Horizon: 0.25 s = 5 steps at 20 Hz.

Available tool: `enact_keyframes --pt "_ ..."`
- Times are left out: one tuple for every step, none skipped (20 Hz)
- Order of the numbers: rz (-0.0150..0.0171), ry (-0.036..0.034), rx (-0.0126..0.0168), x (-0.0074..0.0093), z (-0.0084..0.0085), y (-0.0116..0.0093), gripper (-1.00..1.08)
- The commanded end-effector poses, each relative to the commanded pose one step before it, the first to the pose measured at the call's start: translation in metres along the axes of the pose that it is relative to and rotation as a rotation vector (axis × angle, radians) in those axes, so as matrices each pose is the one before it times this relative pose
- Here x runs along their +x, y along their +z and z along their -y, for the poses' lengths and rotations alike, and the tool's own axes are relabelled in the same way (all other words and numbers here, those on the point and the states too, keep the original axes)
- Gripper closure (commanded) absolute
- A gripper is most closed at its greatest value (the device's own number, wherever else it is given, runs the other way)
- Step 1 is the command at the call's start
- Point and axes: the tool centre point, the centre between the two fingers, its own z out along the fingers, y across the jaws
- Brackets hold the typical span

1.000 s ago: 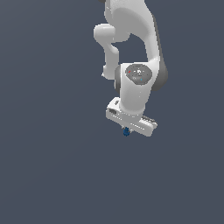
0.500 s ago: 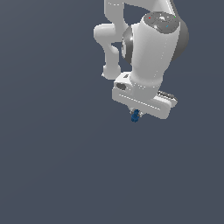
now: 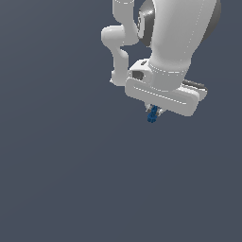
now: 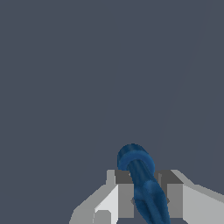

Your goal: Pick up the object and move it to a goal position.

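Observation:
The object (image 3: 152,115) is a small dark blue, elongated lumpy item. It hangs from under the white gripper (image 3: 154,111), whose fingers are mostly hidden by the wide hand. In the wrist view the object (image 4: 142,183) is clamped between the two grey fingertips of the gripper (image 4: 144,199) and sticks out past them. The gripper is shut on it and holds it well above the grey floor.
The white arm (image 3: 165,42) fills the upper part of the exterior view toward its right. The plain dark grey floor (image 3: 61,179) lies all around. No goal marker shows.
The arm has risen with the object in its grip and come closer to the exterior camera, looking much larger. The gripper has shifted toward the exterior view's right.

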Motion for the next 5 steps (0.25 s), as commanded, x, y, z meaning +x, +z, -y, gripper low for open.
enact_keyframes --pt "0.00096 0.00039 -0.00094 -0.00058 0.0009 -0.00425 1.08" --pt "0.00006 -0.00065 0.00023 -0.00013 0.0005 -0.00042 1.08" --pt "0.0 0.0 0.0 0.00025 0.00016 0.00024 1.08" --pt "0.0 0.0 0.0 0.00032 0.00006 0.0007 1.08" --pt "0.0 0.0 0.0 0.00013 0.00001 0.00033 1.08"
